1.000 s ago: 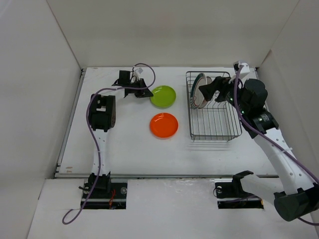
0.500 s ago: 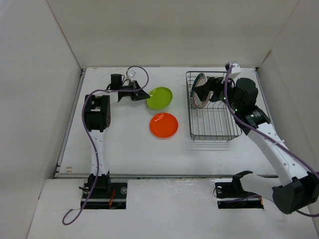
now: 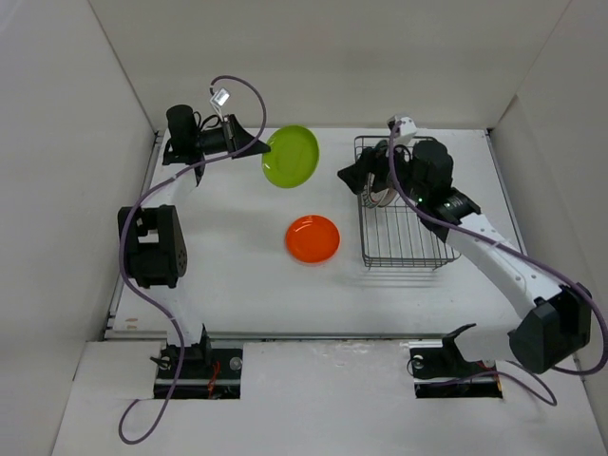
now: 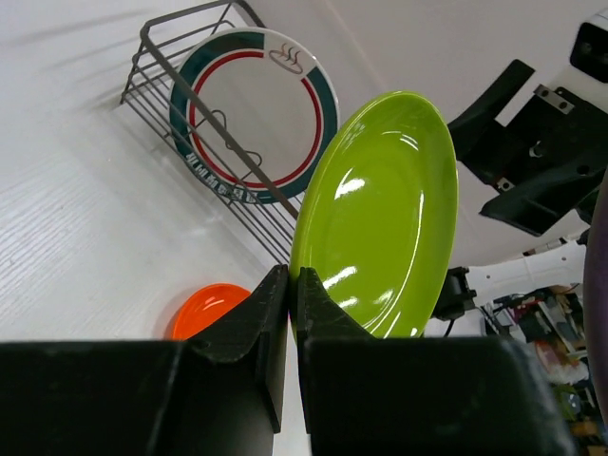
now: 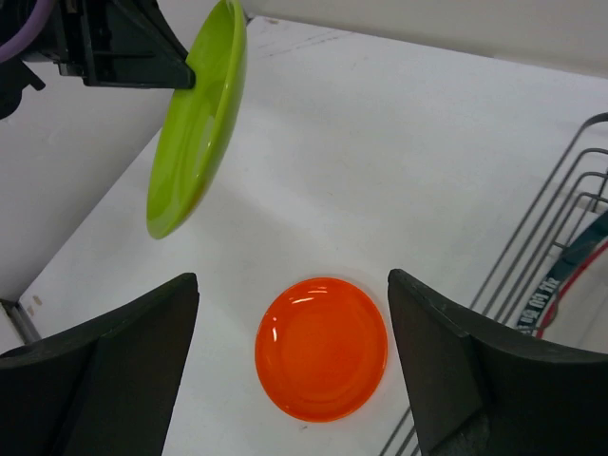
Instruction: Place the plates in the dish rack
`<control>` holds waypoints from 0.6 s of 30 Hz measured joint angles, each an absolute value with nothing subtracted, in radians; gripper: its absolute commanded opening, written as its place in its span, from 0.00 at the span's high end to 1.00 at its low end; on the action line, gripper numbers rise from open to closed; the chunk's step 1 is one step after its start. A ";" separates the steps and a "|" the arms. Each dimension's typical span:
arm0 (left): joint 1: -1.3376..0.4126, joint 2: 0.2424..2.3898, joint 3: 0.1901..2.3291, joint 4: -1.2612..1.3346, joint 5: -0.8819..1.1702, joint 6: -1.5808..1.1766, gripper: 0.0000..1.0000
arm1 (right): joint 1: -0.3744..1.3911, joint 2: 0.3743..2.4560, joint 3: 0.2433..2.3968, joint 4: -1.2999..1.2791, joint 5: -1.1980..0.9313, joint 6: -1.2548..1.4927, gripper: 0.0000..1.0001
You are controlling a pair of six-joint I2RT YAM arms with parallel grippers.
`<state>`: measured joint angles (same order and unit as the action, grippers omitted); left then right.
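Observation:
My left gripper (image 3: 256, 146) is shut on the rim of the lime green plate (image 3: 293, 156) and holds it in the air, tilted on edge, at the back of the table. In the left wrist view the fingers (image 4: 275, 294) pinch that plate (image 4: 380, 218). The orange plate (image 3: 313, 238) lies flat on the table. My right gripper (image 3: 353, 179) is open and empty at the dish rack's (image 3: 408, 242) far left corner. The teal-rimmed plate (image 4: 256, 104) stands upright in the rack. The sunburst plate is partly hidden behind the right arm.
White walls enclose the table on the left, back and right. The right wrist view shows the green plate (image 5: 199, 133) held to the left and the rack's wires (image 5: 556, 218) to the right. The right arm lies over the rack's far end.
The left arm has lifted the green plate off the table and tipped it on edge. The right gripper has left the rack's plates and moved left, open.

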<state>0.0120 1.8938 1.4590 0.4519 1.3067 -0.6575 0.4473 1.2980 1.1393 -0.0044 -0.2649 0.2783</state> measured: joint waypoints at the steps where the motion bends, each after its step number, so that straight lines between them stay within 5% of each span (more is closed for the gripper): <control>1: 0.008 1.880 1.450 0.456 1.308 -0.655 1.00 | 0.458 1.318 1.149 0.000 -0.265 0.284 0.15; 18: -0.012 1.815 1.371 0.438 1.271 -0.613 1.00 | 0.508 1.427 1.216 0.136 -0.274 0.390 0.17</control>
